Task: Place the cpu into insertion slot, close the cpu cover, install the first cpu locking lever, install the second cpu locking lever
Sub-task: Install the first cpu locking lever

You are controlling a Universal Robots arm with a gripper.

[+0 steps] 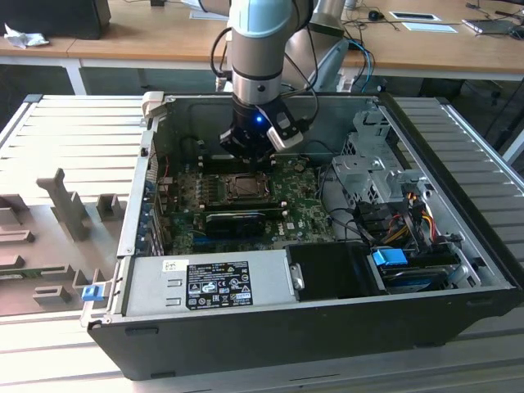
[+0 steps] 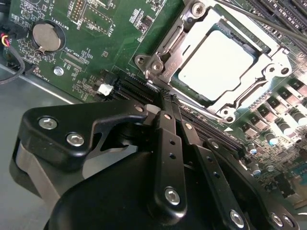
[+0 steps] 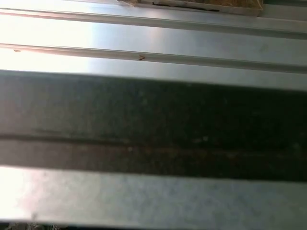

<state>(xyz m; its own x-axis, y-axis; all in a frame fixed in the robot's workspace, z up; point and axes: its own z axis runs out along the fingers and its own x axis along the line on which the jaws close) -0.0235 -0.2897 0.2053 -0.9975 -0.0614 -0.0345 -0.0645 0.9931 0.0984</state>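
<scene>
The cpu (image 2: 216, 64) shows its pale silver top inside the insertion slot (image 1: 246, 187) on the green motherboard (image 2: 110, 43). The cpu cover (image 2: 184, 28), a silver frame, lies flat around the chip. A thin metal lever rod (image 2: 273, 24) runs along the far side of the socket. My gripper (image 2: 165, 98) hangs just off the socket's near corner, its black fingers (image 2: 168, 143) drawn together with nothing visible between them. In the exterior view the gripper (image 1: 250, 155) stands directly above the socket inside the open computer case.
A long black card (image 1: 237, 219) lies in front of the socket. The power supply (image 1: 213, 282) fills the case front, with cables and drive bays (image 1: 393, 221) on the exterior view's right. A coin battery (image 2: 47, 37) sits on the board. Ribbed grey metal (image 3: 153, 48) surrounds the case.
</scene>
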